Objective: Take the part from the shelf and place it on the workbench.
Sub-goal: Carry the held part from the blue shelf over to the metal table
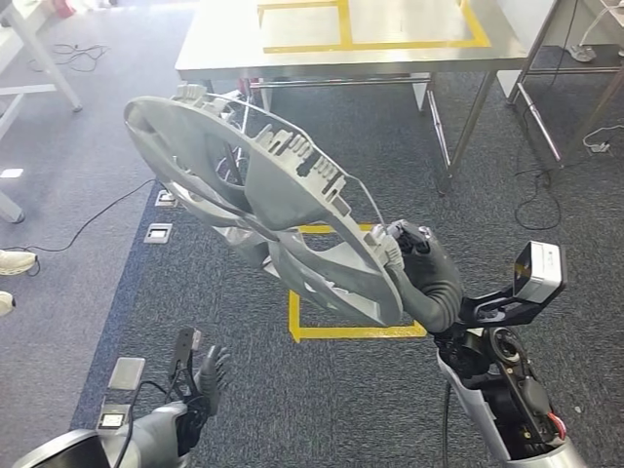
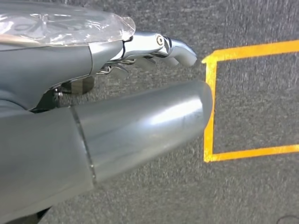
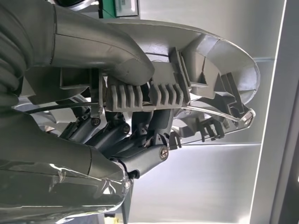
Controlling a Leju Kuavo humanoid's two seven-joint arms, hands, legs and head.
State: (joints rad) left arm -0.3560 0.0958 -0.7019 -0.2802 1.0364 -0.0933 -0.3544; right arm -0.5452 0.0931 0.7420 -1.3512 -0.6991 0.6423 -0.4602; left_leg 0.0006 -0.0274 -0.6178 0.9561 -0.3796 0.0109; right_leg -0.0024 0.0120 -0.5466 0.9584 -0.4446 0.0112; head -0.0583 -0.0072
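The right hand (image 1: 421, 261) clenches the near rim of the grey moulded plastic part (image 1: 265, 205), held tilted above the carpet. Carry it level to the far steel surface (image 1: 220, 49). The left hand (image 1: 200, 385) hangs released.

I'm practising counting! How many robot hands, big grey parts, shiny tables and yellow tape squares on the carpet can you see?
Robot hands: 2, left hand, right hand
Large grey moulded plastic part: 1
Shiny steel workbench: 1
Yellow tape square on the carpet: 1
Total: 5
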